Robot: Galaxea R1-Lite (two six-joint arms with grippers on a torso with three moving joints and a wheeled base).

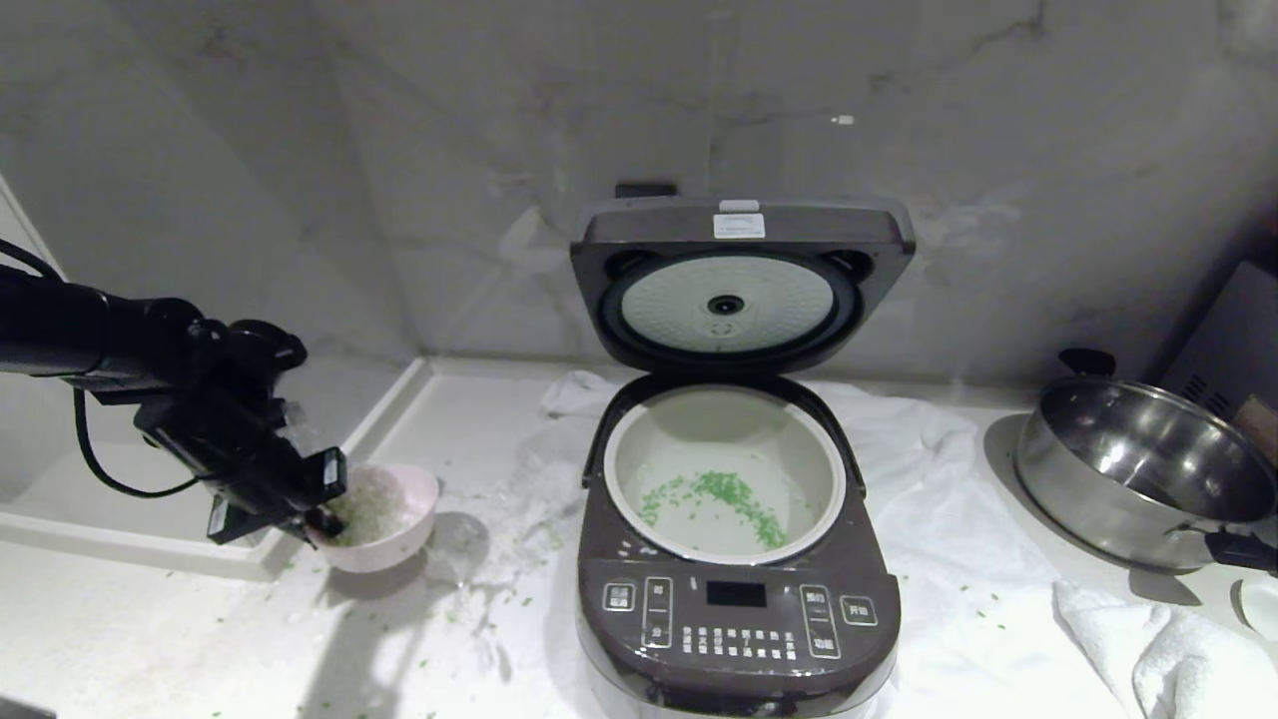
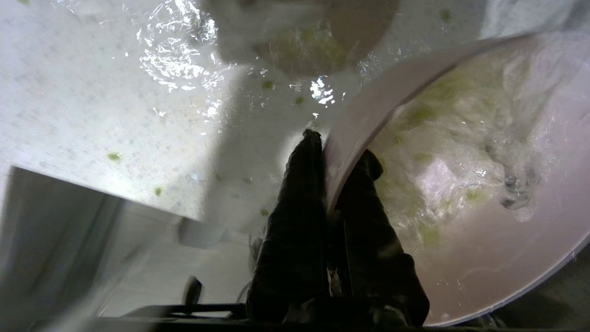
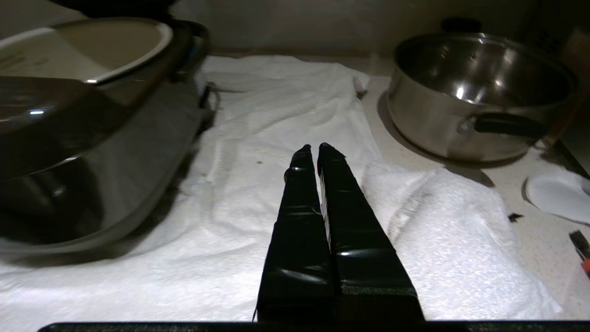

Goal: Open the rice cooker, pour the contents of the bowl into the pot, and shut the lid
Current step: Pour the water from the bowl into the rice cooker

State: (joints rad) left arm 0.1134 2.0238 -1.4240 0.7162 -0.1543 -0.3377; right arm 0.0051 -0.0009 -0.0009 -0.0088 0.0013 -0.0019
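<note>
The rice cooker stands in the middle with its lid raised upright. Green chopped bits lie scattered in the whitish pot. Left of the cooker, the pale pink bowl is on or just above the counter, with wet residue and a few green bits inside. My left gripper is shut on the bowl's near rim, one finger outside the wall and one inside. My right gripper is shut and empty, low over a white towel right of the cooker.
A shiny steel pan with black handles sits at the right, and also shows in the right wrist view. White towels lie under and around the cooker. A small white dish is at the far right. Green bits and wet patches dot the counter. A raised tray edge runs behind the bowl.
</note>
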